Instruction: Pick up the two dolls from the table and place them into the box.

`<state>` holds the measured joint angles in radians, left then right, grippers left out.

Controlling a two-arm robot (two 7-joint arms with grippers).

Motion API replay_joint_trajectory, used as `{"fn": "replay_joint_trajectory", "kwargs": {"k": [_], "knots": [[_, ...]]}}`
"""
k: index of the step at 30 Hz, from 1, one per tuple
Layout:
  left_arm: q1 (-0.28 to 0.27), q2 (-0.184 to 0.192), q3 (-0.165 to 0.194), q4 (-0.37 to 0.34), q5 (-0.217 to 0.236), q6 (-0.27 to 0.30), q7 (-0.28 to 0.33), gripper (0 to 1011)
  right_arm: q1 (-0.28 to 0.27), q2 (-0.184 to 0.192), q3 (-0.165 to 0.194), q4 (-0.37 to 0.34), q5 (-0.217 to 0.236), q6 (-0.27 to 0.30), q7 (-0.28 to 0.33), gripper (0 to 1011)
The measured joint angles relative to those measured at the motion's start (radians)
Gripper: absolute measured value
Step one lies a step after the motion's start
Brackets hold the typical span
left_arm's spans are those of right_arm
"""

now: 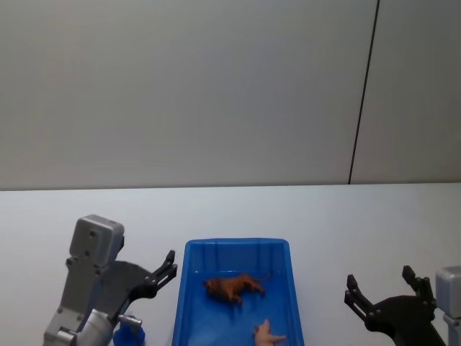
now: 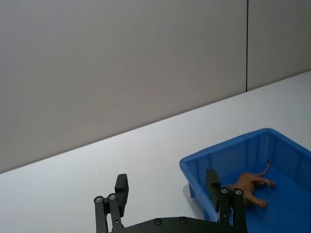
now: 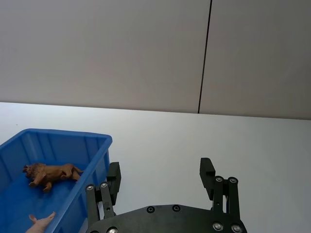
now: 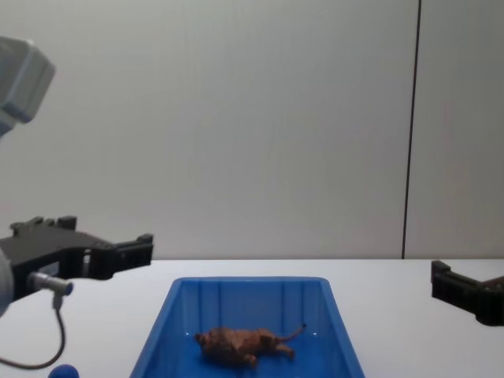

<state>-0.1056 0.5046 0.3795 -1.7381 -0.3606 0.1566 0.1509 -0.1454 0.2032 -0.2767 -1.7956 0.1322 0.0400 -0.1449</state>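
The brown lion lies on its side on the floor of the blue box, its long axis running across the box, head toward my left, thin tail reaching toward my right wall. The pale pink pig lies nearer me by the right wall, only partly in sight, so I cannot tell which way it points. My left gripper hangs just beside the box's left wall, fingers spread, holding nothing. My right gripper hangs apart from the box's right side, also spread and empty. A small blue ball sits under my left arm.
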Motion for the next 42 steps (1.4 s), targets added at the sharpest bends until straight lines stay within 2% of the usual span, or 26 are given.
{"fn": "replay_joint_trajectory", "kwargs": {"k": [8,20,27,42], "knots": [[0.037,0.036,-0.021,-0.023,-0.060,0.057,0.009,1001,-0.001,0.001,0.000,-0.001,0.000,0.000,-0.001,1001],[0.069,0.058,-0.036,-0.018,-0.113,0.105,-0.003,1001,-0.002,0.001,0.000,-0.002,0.000,0.000,-0.002,1001],[0.071,0.057,-0.039,0.005,-0.120,0.122,-0.022,1001,-0.002,0.001,0.000,-0.002,0.000,0.000,-0.002,1001],[0.045,0.030,-0.042,0.094,-0.117,0.143,-0.073,1001,-0.002,0.001,0.000,-0.002,0.000,0.000,-0.002,1001]]}}
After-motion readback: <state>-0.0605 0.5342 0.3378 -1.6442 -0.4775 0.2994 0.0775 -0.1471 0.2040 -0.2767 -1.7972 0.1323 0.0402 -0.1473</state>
